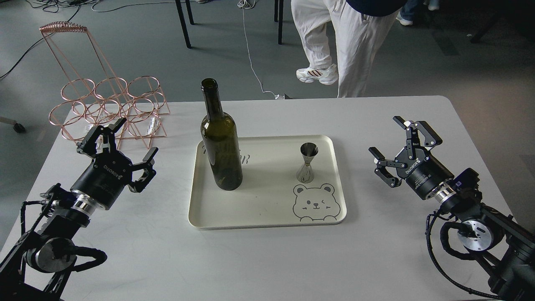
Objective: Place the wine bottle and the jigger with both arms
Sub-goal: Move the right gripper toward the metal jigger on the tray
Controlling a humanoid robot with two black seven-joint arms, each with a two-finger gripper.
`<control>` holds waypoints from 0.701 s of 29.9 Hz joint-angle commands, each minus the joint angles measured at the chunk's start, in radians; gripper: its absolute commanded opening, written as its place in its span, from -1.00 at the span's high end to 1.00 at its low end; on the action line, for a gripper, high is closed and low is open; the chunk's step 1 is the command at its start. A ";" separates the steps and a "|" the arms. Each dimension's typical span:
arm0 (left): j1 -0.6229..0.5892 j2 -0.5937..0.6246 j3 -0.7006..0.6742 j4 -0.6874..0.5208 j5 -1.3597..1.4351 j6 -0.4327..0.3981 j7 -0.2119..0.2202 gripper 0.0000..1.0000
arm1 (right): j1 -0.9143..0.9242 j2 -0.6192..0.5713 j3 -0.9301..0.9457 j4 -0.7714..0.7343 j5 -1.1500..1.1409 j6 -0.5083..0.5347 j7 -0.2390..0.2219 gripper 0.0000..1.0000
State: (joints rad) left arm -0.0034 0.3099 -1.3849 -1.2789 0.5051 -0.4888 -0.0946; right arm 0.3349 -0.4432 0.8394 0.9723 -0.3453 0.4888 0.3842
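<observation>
The wine bottle [220, 146], dark olive-green and unlabelled, stands upright on the left part of a cream tray [267, 209] with a bear drawing. On the tray's right part the small silver jigger [307, 163] stands upright, just above the bear. My left gripper [119, 144] hovers open over the table left of the tray, holding nothing. To the right of the tray, my right gripper [403, 144] is open and empty as well. Both grippers are well apart from the bottle and the jigger.
A copper wire bottle rack [108, 104] sits at the table's back left corner, close behind my left gripper. A person in white trousers [338, 46] stands beyond the far table edge. Bare white table [267, 259] lies in front of the tray.
</observation>
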 commanded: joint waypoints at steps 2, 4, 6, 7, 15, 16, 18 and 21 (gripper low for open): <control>-0.004 0.003 0.006 0.003 0.003 0.000 -0.054 -0.97 | -0.007 -0.006 0.001 0.005 0.000 0.000 0.004 -1.00; -0.006 0.005 0.012 0.007 0.001 0.000 -0.059 -0.97 | -0.007 -0.021 0.000 0.005 0.000 0.000 0.019 -1.00; -0.006 0.006 0.012 0.010 -0.002 0.000 -0.060 -0.97 | 0.006 -0.052 -0.003 0.011 -0.023 0.000 0.025 -1.00; -0.006 0.008 0.012 0.010 -0.003 0.000 -0.060 -0.97 | 0.013 -0.069 -0.002 0.020 -0.043 0.000 0.025 -1.00; -0.013 0.021 0.017 0.010 0.001 0.000 -0.154 -0.97 | 0.105 -0.209 0.001 0.136 -0.438 0.000 0.105 -1.00; -0.013 0.024 0.017 0.010 0.001 0.000 -0.174 -0.97 | 0.104 -0.228 0.000 0.176 -0.530 0.000 0.105 -1.00; -0.013 0.026 0.018 0.009 0.003 0.000 -0.211 -0.97 | 0.092 -0.253 -0.013 0.258 -0.714 0.000 0.105 -1.00; -0.013 0.026 0.018 0.009 0.003 0.000 -0.247 -0.97 | 0.063 -0.259 -0.075 0.338 -0.976 -0.155 0.105 -1.00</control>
State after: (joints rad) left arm -0.0170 0.3352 -1.3673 -1.2696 0.5071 -0.4886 -0.3069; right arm 0.4225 -0.6926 0.8185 1.2331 -1.0773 0.4715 0.4888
